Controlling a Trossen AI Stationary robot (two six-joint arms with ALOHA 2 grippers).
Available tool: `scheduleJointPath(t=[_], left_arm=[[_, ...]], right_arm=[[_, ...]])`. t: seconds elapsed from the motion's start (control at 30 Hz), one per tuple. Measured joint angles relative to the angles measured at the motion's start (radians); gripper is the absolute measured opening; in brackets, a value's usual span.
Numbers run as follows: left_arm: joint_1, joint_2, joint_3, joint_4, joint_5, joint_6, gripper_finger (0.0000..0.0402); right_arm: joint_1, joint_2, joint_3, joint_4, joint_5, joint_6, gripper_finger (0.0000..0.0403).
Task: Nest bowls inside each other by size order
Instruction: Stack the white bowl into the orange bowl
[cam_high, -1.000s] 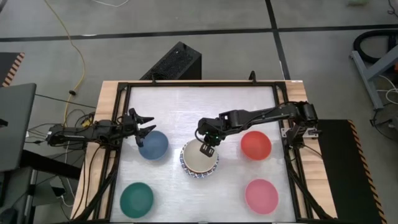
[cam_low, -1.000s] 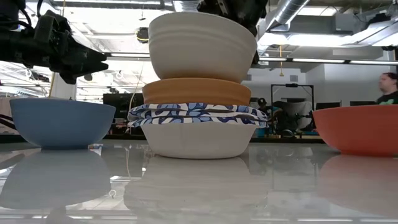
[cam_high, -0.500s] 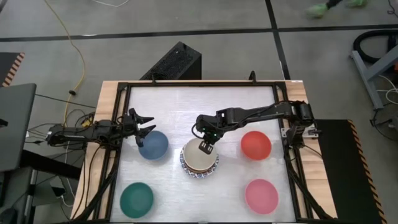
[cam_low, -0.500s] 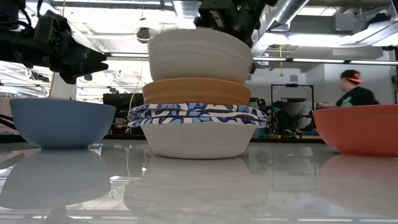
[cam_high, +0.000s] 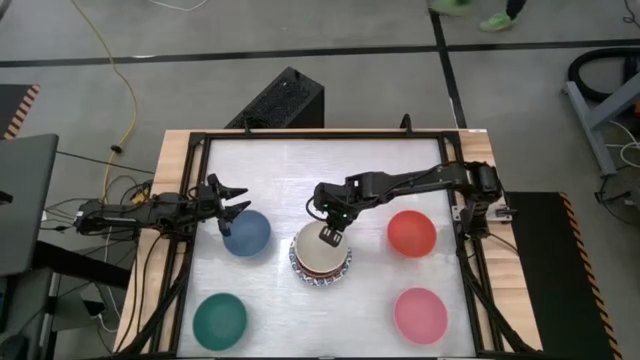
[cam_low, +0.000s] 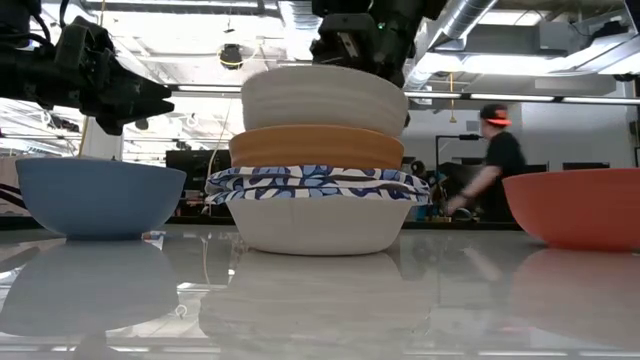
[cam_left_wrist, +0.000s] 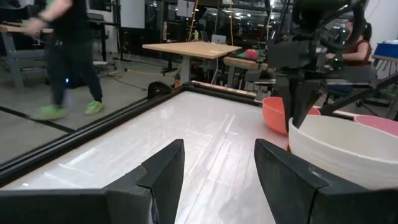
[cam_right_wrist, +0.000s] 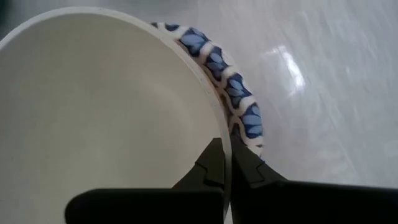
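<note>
At the table's middle stands a stack of bowls: blue-and-white patterned bowls (cam_low: 317, 184) at the bottom, an orange bowl (cam_low: 317, 147) in them, and a cream bowl (cam_high: 318, 256) on top. My right gripper (cam_high: 330, 236) is shut on the cream bowl's far rim. At the table's left edge my left gripper (cam_high: 232, 197) hangs open and level, just beyond the slate-blue bowl (cam_high: 246, 232), touching nothing. My right gripper pinches the cream bowl's rim (cam_right_wrist: 222, 134) on its far side, one finger (cam_right_wrist: 211, 163) inside the bowl and one (cam_right_wrist: 247, 167) outside. The fingers slant down from the far right. The bowl (cam_low: 322, 98) stands about level, its lower part sunk into the orange bowl.
A red bowl (cam_high: 411, 232) sits to the right of the stack and a pink bowl (cam_high: 420, 314) at the near right. A dark green bowl (cam_high: 220, 319) is at the near left. A black frame (cam_high: 320, 133) rims the table. A person (cam_low: 492, 160) walks behind.
My right gripper has gone down with the cream bowl, still shut on its rim. The bowl, earlier held higher above the orange bowl, now sits down in it. The rest of the stack has stayed in place.
</note>
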Motion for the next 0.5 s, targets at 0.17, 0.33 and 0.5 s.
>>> scheduleJointPath(t=[0.17, 0.33, 0.5], left_arm=[[0.000, 0.000, 0.000, 0.000, 0.000, 0.000, 0.0185], [0.000, 0.000, 0.000, 0.000, 0.000, 0.000, 0.0185], [0.000, 0.000, 0.000, 0.000, 0.000, 0.000, 0.0185]], right_arm=[[-0.001, 0.039, 0.000, 0.004, -0.027, -0.007, 0.0013], [-0.001, 0.052, 0.000, 0.000, -0.041, -0.011, 0.0013], [0.000, 0.053, 0.000, 0.010, -0.043, -0.011, 0.0016]])
